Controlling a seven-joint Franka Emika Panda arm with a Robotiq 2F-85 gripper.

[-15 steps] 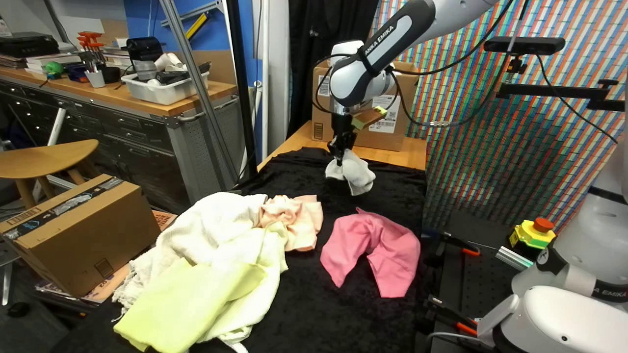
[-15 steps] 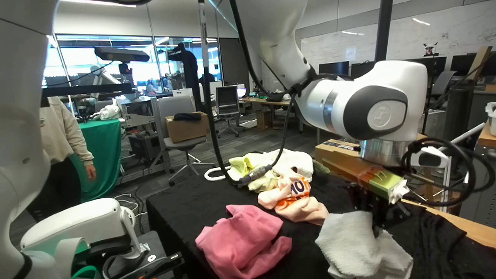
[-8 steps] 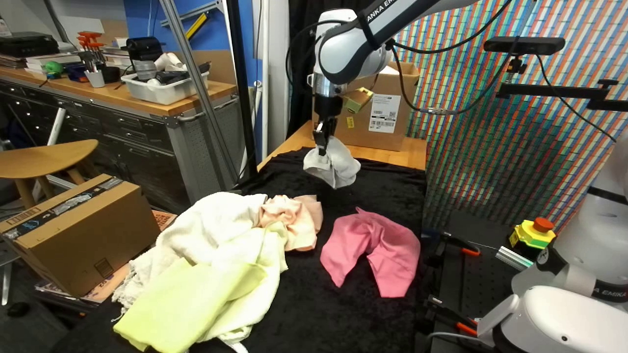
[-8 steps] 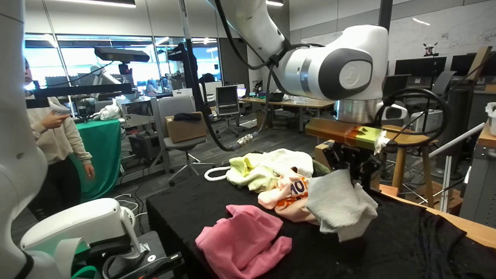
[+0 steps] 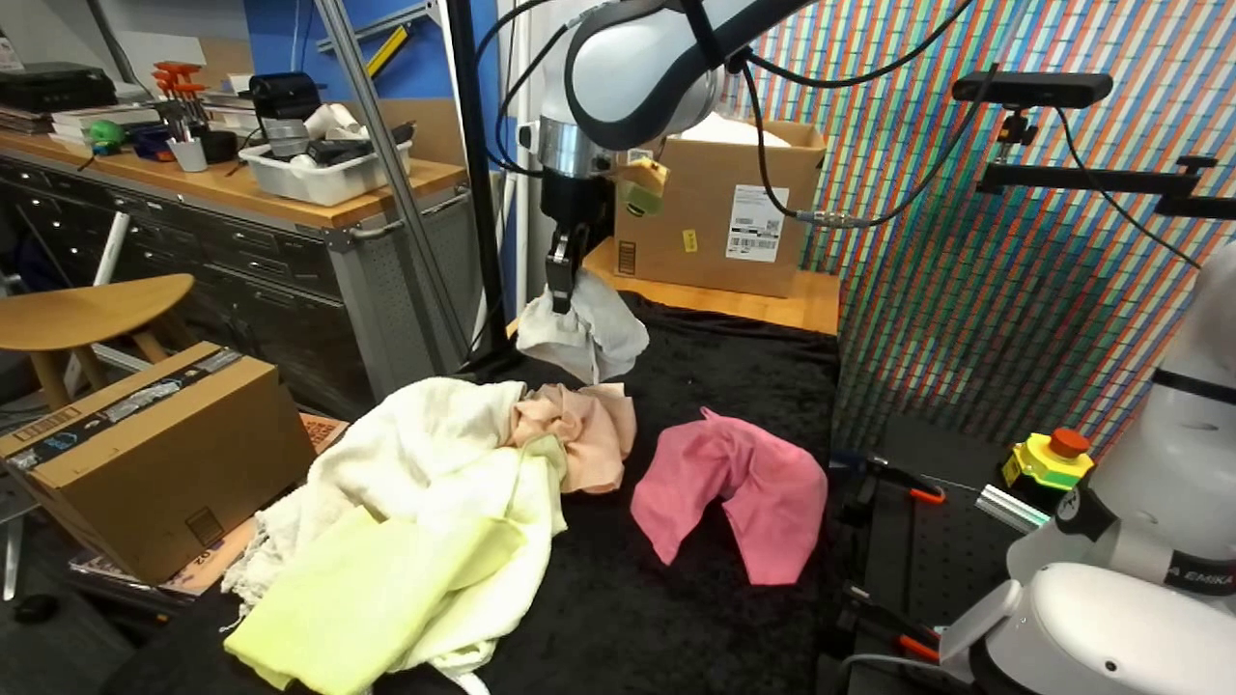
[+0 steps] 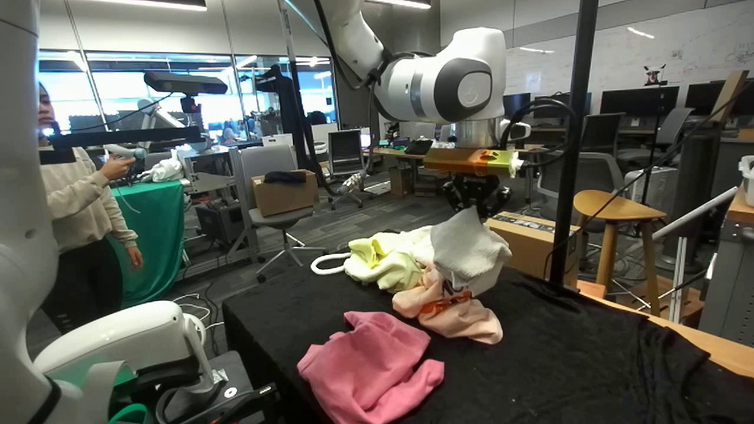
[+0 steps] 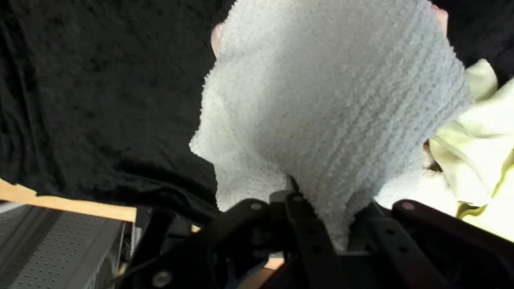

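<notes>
While the claw (image 6: 478, 208) pinches white cloth (image 6: 471, 250), edges loose, black cover (image 6: 565, 353) spreading alongside, wooden edge (image 5: 777, 312) beyond

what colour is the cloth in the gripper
The cloth is off-white to pale grey, with faint ribbing; the wrist view shows it best.

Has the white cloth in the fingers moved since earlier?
Yes: in an exterior view, the white cloth has shifted left in the picture, from below the labelled cardboard box to mostly beyond its left edge.
</notes>
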